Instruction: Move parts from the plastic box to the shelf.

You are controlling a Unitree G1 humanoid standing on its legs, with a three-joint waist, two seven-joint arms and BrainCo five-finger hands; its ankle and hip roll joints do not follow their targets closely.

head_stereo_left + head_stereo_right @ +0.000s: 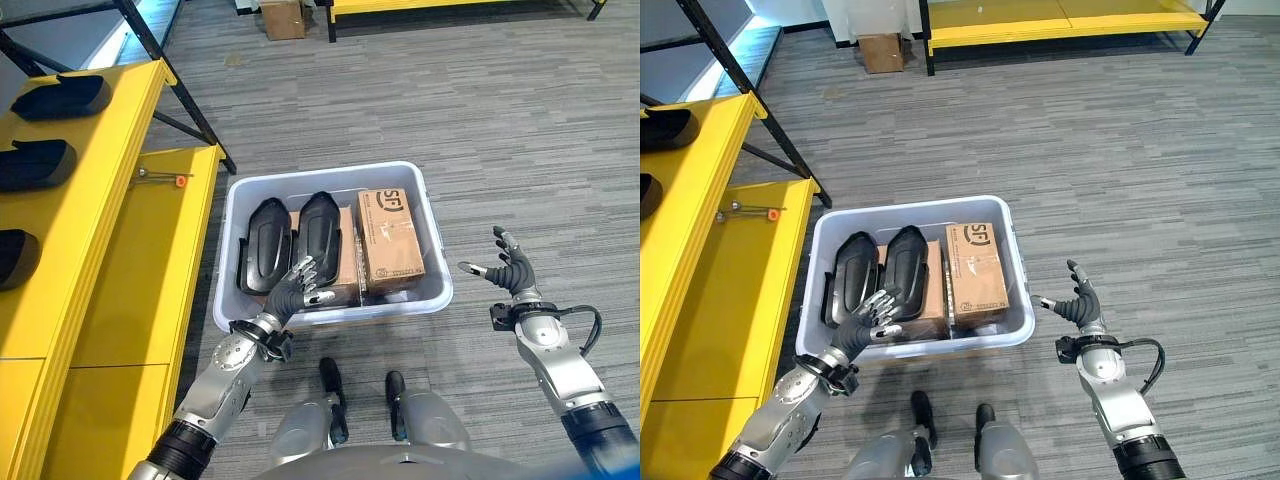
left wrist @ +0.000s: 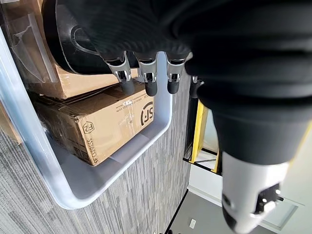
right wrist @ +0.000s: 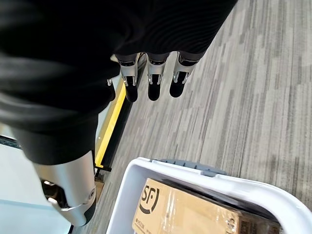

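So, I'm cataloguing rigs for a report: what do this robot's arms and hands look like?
Both arms are silver-grey metal with rounded joints. The left hand and right hand have silver fingers with dark tips, plus a dark ribbed cover over the back and wrist. A black cable loops beside the right wrist.

The room is bright all over, with soft, even light, so the grey carpet floor [image 1: 520, 130] looks clear and its stripes are easy to see. A pale, bluish-white glow lies on the floor at the far left, behind the yellow shelf [image 1: 110, 250]. The shelf top shines a little. Shadows are soft and weak; the inside of the plastic box [image 1: 435, 250] is darker near its walls, and the black parts [image 1: 290, 240] in it look very dark with small shiny streaks. In the wrist views the dark cover right by the camera is fuzzy and nearly black, while the cardboard box [image 2: 97, 126] looks sharp.
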